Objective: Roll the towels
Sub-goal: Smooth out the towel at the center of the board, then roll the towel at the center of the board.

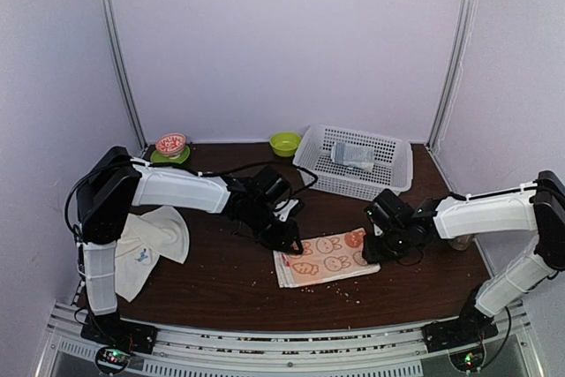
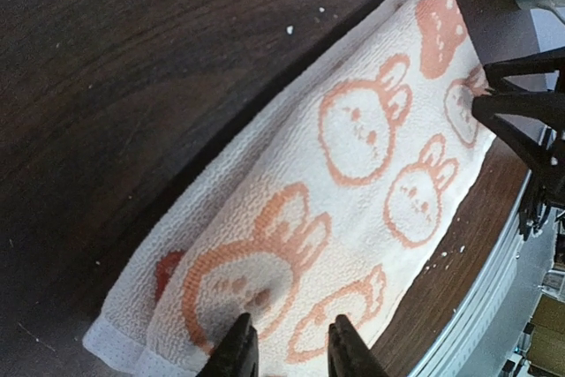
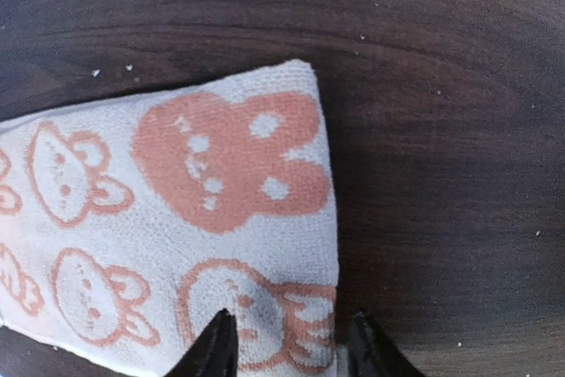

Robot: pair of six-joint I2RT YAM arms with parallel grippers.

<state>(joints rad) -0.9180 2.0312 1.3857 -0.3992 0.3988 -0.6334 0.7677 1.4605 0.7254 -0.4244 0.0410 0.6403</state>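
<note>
**Rabbit-print towel folded flat, neither towel rolled yet**

The rabbit-print towel (image 1: 325,259) lies as a folded strip on the surface (image 1: 221,284) between the two claws. The left claw (image 2: 291,350) is part-open with its tips on one end. The right claw (image 3: 291,346) is part-open astride the other end, and neither pinches cloth. The plain cream towel (image 1: 150,245) lies crumpled well outside the left claw. Beyond the right claw, a grey-blue roll (image 1: 353,155) sits in the white basket (image 1: 388,184).

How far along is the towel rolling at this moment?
Done: the cream towel with orange-pink bunny faces lies folded flat, unrolled. In hand: left gripper and right gripper sit at its opposite ends, jaws apart. Left: rolling it, then the plain cream-white towel lying crumpled at left.
</note>
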